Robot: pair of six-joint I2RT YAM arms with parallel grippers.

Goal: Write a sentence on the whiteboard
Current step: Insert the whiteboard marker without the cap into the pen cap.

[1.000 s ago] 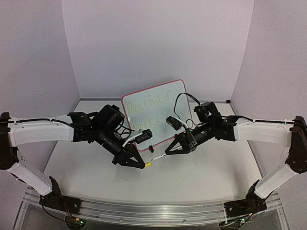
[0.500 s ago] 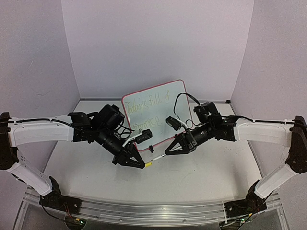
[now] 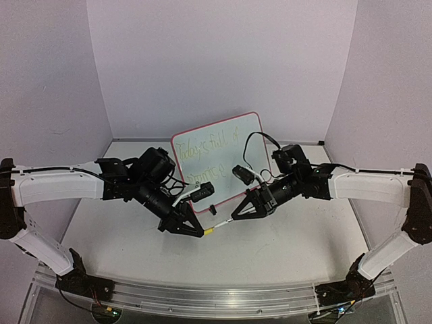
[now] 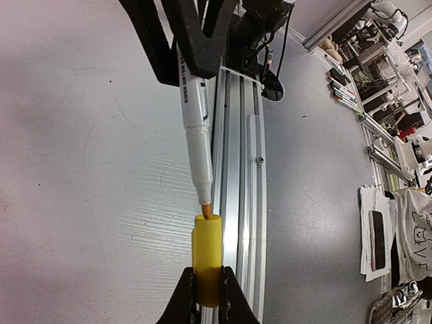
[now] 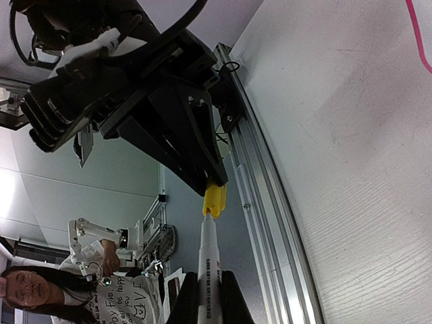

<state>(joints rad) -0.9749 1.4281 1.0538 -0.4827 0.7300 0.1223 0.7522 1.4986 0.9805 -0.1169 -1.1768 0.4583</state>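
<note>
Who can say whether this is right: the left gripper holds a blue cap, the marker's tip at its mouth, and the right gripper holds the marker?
One point is wrong: the cap is yellow, not blue, as the left wrist view shows. The left gripper does hold it, with the tip of the marker at its mouth, and the right gripper holds the marker.

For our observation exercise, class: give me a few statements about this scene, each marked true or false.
1. The left fingers grip a yellow cap. True.
2. The left fingers also hold the marker. False: the right fingers hold it.
3. The yellow cap is pushed fully onto the marker. False: the marker's tip only meets the cap's opening.
4. The whiteboard carries a handwritten sentence. True.
</note>
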